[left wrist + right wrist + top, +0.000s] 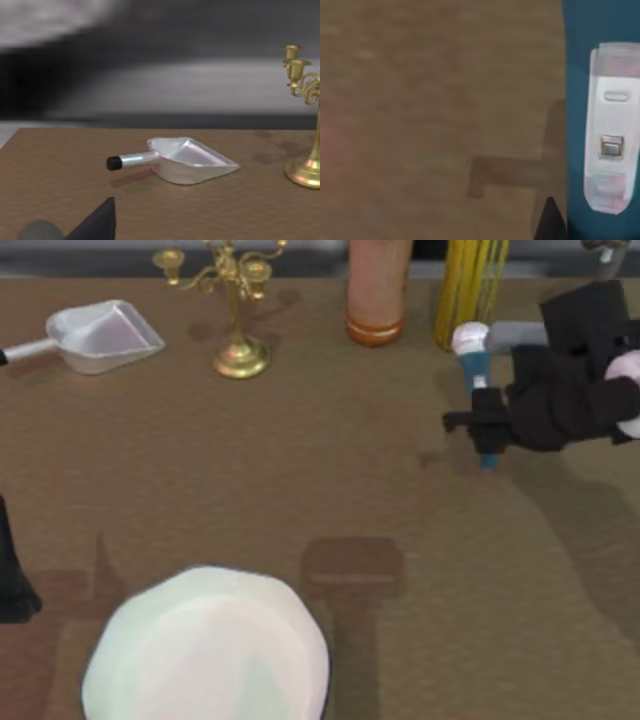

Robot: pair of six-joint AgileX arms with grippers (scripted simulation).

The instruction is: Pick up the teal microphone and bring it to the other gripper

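The teal microphone point(477, 370) hangs at the table's back right, its whitish head toward the back and its slim handle running forward. My right gripper point(482, 426) reaches in from the right and is shut on the handle low down, and their shadow falls on the table to the left. In the right wrist view the teal handle point(577, 100) fills one side, close up, with its white switch patch point(612, 130); one black fingertip point(550, 220) lies against it and the other is hidden. My left gripper point(15, 590) is parked at the left edge, open, with one finger point(102, 220) showing.
A silver scoop point(105, 335) lies at the back left beside a gold candelabra point(238, 300). A copper-coloured cylinder point(378, 290) and a tall yellow cylinder point(468, 285) stand along the back edge, close behind the microphone. A large white dish point(210, 650) sits at the front.
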